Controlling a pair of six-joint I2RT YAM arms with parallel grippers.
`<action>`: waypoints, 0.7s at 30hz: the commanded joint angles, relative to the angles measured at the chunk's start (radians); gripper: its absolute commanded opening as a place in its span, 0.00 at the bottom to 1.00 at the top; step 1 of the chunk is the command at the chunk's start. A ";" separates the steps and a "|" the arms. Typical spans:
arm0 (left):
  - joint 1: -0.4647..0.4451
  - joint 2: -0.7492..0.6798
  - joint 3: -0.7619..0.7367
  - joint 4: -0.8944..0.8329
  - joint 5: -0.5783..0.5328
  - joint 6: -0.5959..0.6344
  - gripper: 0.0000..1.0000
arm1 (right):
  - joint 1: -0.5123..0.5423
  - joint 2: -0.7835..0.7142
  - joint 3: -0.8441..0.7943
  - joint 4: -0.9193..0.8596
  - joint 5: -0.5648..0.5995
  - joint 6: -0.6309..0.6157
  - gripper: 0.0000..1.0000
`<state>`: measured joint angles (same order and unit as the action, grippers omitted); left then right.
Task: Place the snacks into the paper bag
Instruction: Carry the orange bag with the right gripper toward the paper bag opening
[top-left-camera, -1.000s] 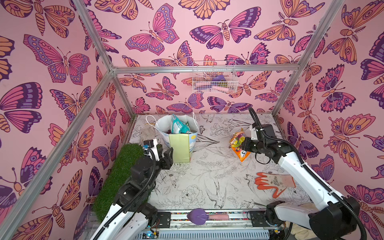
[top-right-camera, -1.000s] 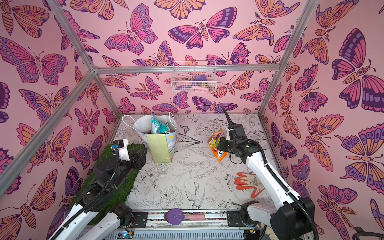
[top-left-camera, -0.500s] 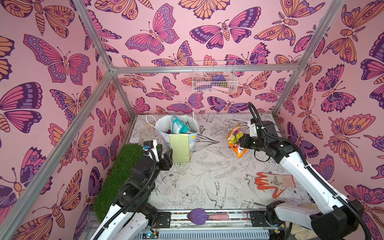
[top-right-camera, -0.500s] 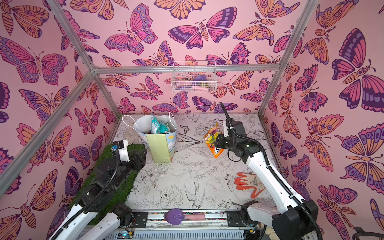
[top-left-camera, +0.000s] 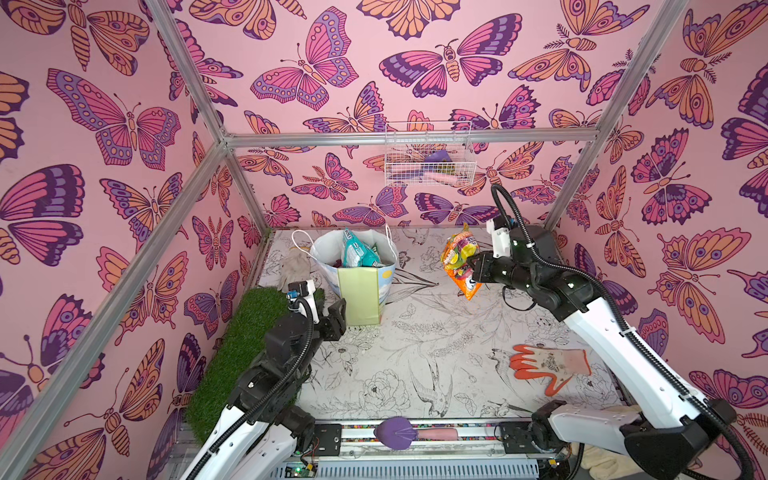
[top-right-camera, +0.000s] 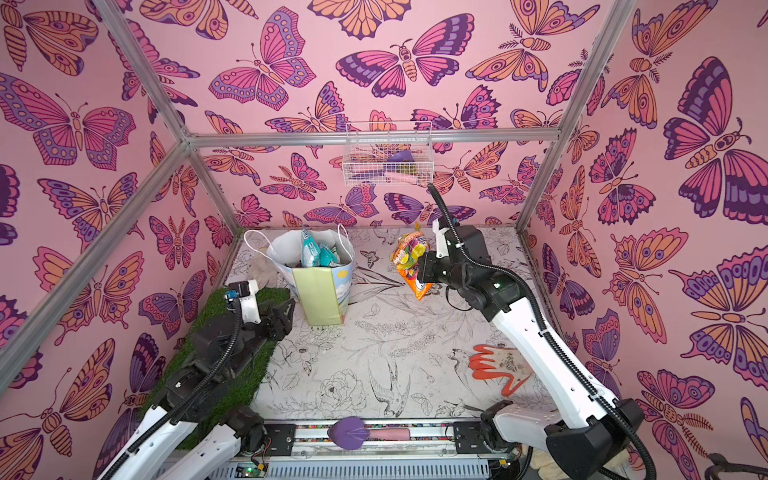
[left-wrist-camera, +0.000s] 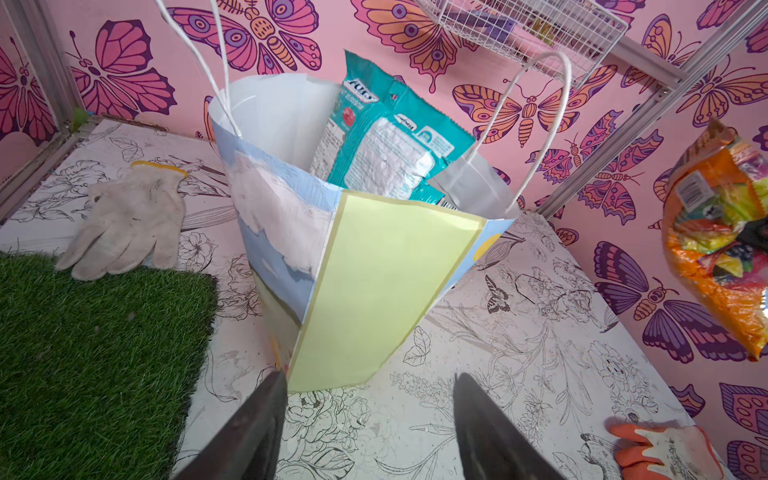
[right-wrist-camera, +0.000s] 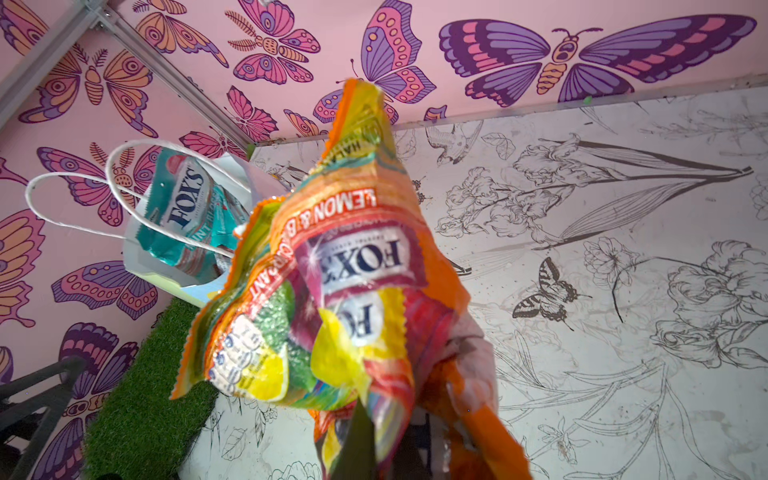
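The paper bag (top-left-camera: 362, 296) (top-right-camera: 322, 297) (left-wrist-camera: 386, 282) (right-wrist-camera: 139, 259) stands upright at the back left of the table, mouth open. Teal snacks (top-left-camera: 355, 251) (top-right-camera: 314, 252) (left-wrist-camera: 390, 137) (right-wrist-camera: 183, 203) stick out of it. My right gripper (top-left-camera: 473, 268) (top-right-camera: 424, 268) (right-wrist-camera: 390, 436) is shut on the orange Fox's bag (top-left-camera: 459, 262) (top-right-camera: 409, 262) (left-wrist-camera: 719, 249) (right-wrist-camera: 340, 266). It holds it in the air, to the right of the paper bag. My left gripper (top-left-camera: 338, 316) (top-right-camera: 284, 316) (left-wrist-camera: 370, 378) is open and empty, just in front of the paper bag's base.
A grey-white glove (top-left-camera: 295, 266) (left-wrist-camera: 124, 224) lies behind a green grass mat (top-left-camera: 232, 357) (left-wrist-camera: 83, 353) on the left. An orange-and-grey glove (top-left-camera: 548, 365) (top-right-camera: 498, 365) lies at the front right. A white wire basket (top-left-camera: 428, 160) hangs on the back wall.
My right gripper has lifted the orange Fox's bag higher and carried it a little leftward. The left arm has stayed where it was.
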<state>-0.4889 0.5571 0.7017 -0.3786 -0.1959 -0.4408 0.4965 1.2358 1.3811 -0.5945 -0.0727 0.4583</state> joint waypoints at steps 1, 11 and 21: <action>0.010 0.006 -0.025 -0.020 0.043 -0.028 0.66 | 0.036 0.021 0.083 0.023 0.038 -0.039 0.00; 0.015 -0.011 -0.048 -0.039 0.073 -0.041 0.66 | 0.130 0.109 0.245 -0.004 0.095 -0.088 0.00; 0.016 -0.022 -0.085 -0.045 0.096 -0.054 0.65 | 0.197 0.170 0.338 -0.025 0.146 -0.127 0.00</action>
<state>-0.4778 0.5434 0.6342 -0.4000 -0.1192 -0.4839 0.6758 1.4006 1.6669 -0.6296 0.0406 0.3611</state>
